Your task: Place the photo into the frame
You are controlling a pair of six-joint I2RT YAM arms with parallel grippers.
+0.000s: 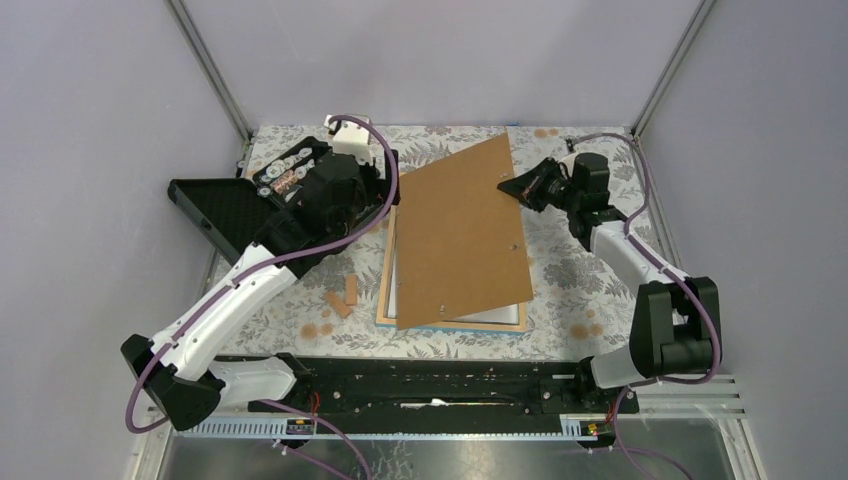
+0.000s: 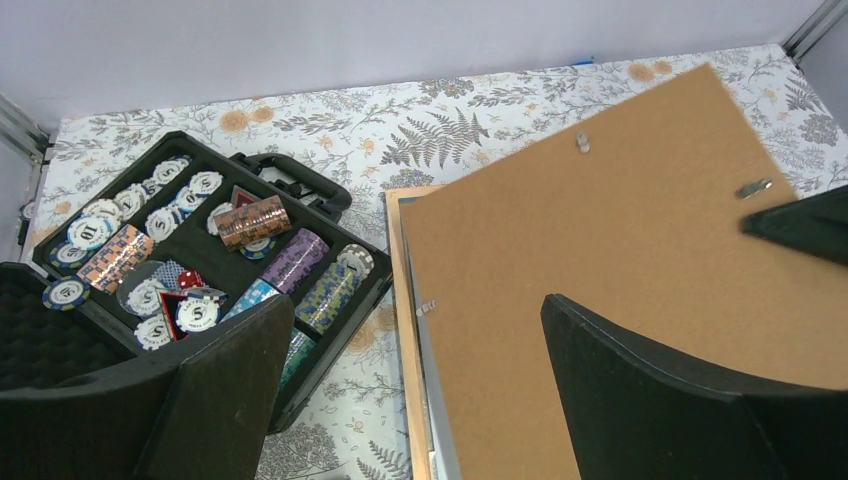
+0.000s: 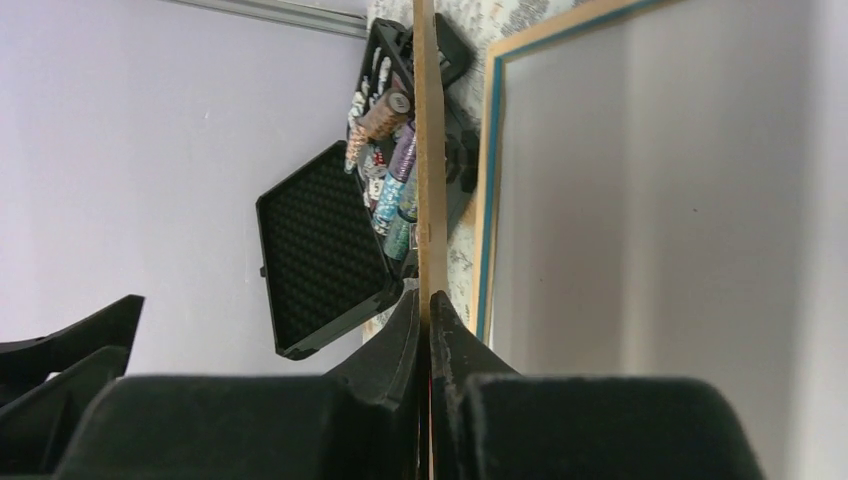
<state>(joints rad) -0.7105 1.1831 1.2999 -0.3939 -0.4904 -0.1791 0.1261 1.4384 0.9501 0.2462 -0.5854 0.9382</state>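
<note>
One backing board [image 1: 462, 235] is gripped at its edge by the closed right pincer [image 1: 512, 185] and is held slanted over the one frame [image 1: 384, 290], which is laid back-up on the tabletop [image 1: 570, 270]. One white sheet [image 1: 490, 317] is seen inside it. The left pincer [image 2: 415, 310] is spread wide open beside one black case [image 2: 200, 250].

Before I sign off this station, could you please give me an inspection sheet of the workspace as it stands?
Surface: flowered cloth, flat.
Job's things: frame lies back up; photo inside, white back up; brown board tilted over both.
Clutter: open case of chips, small wooden blocks.
Grippers: left gripper jaws wide open, empty; right gripper jaws shut on the board's edge.
Cables: purple cables run along both arms.
Surroundings: grey walls, metal corner posts, black and metal front rail.
</note>
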